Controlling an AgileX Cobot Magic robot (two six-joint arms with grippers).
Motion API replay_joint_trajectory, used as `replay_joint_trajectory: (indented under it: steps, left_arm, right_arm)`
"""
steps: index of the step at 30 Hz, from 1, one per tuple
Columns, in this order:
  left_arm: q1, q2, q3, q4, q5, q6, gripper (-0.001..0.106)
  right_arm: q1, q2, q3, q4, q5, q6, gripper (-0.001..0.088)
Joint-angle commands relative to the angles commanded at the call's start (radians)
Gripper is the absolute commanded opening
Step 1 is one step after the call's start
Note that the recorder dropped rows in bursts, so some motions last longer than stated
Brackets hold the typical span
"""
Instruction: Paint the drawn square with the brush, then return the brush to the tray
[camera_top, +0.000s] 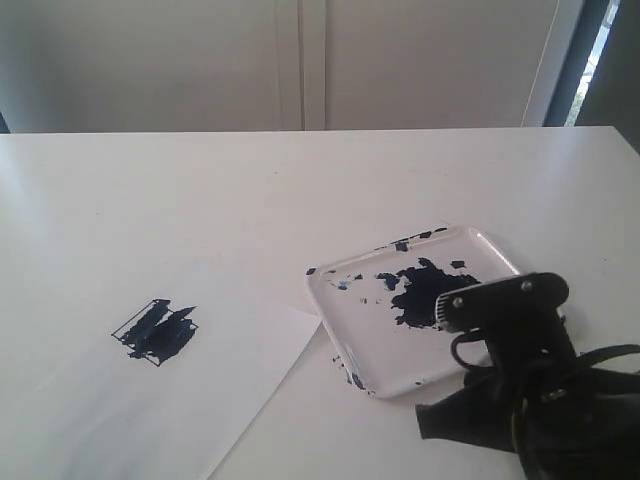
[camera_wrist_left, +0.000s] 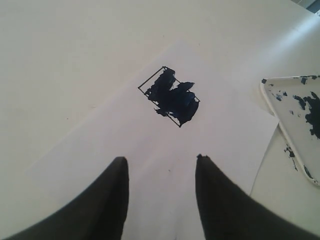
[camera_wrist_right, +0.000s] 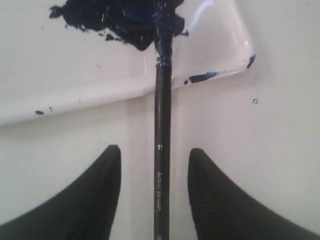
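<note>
Under your right gripper (camera_top: 500, 305), exterior: tray (camera_top: 375, 345) rim; navy-smeared drawn square (camera_top: 155, 330) well apart | left wrist: your left gripper (camera_wrist_left: 160, 160) spread, empty, square ahead | right wrist: jaws spread, brush (camera_wrist_right: 162, 125) between them touching neither, tip in tray's paint blot (camera_wrist_right: 110, 20).

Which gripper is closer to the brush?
The right one. The right gripper sits open around the brush handle, beside the tray. The left gripper is held back from the drawn square, far from the brush.
</note>
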Motion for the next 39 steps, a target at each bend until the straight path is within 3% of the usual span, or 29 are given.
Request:
replay_joint_trajectory:
  steps: [4,9,11,17,18,27,39]
  left_arm:
    - [0.000,0.000,0.000,-0.006,-0.004,-0.004,0.048]
    - [0.000,0.000,0.000,-0.022,-0.008,-0.004,0.048]
    - [0.000,0.000,0.000,-0.022,-0.008,-0.004,0.048]
    - [0.000,0.000,0.000,-0.022,-0.008,-0.004,0.048]
    - [0.000,0.000,0.000,-0.022,-0.008,-0.004,0.048]
    - [0.000,0.000,0.000,-0.022,-0.007,-0.002,0.048]
    - [-0.002,0.000,0.000,-0.022,-0.007,0.000,0.048]
  right_arm:
    - [0.000,-0.149,-0.009,0.000,-0.002,-0.005,0.0419]
    - [0.000,-0.363,-0.024,-0.003,-0.101,-0.060,0.0400]
    - [0.000,-0.443,-0.026,-0.003,-0.164,-0.073,0.0346]
    - [0.000,-0.658,-0.026,0.012,-0.314,-0.153,0.0016]
    - [0.000,-0.680,-0.026,0.019,-0.328,-0.169,0.0000]
    - [0.000,-0.813,0.008,0.212,-0.342,-0.366,0.0000]
    - [0.000,-0.833,0.065,0.271,-0.332,-0.347,0.0000]
